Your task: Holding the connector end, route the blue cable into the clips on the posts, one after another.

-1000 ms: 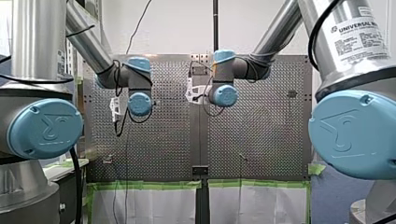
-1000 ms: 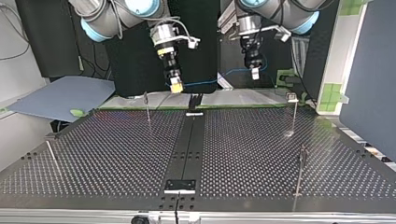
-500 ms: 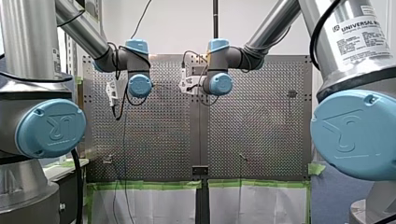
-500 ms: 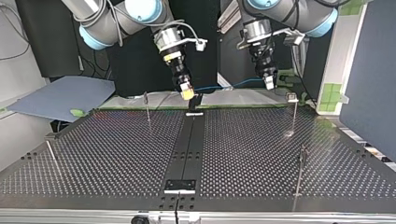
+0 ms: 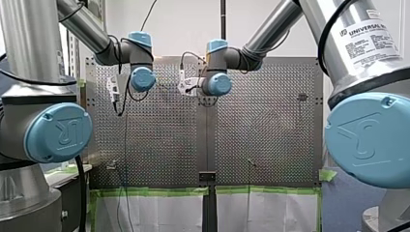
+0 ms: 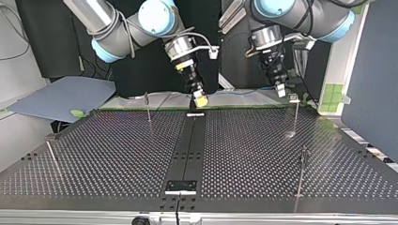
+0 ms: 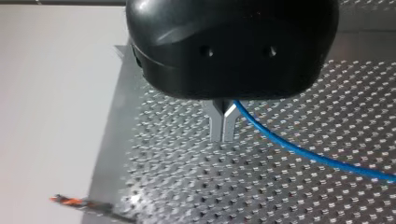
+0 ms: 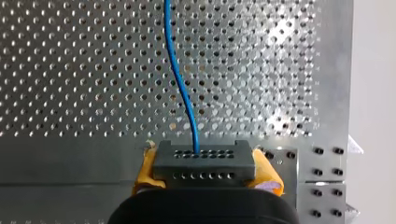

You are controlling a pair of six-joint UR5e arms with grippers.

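Right gripper (image 8: 205, 173): closed on the connector (image 8: 204, 161), a dark grey block with rows of holes, clamped between the yellow pads (image 8: 267, 175). The blue cable (image 8: 183, 93) leaves the block's far face and runs ahead over the perforated table (image 6: 117, 154).

Left gripper (image 7: 223, 133): metal fingers (image 7: 215, 125) pressed together, gripping the cable. The cable emerges from between them near their base and trails off to one side above the table.

Position, top view: the right gripper hangs over the table's far edge, just above the dark centre strip. The left gripper hangs at the view's right, close to the top of the far post (image 6: 296, 112).

Four thin posts stand on the table – none carries the cable.
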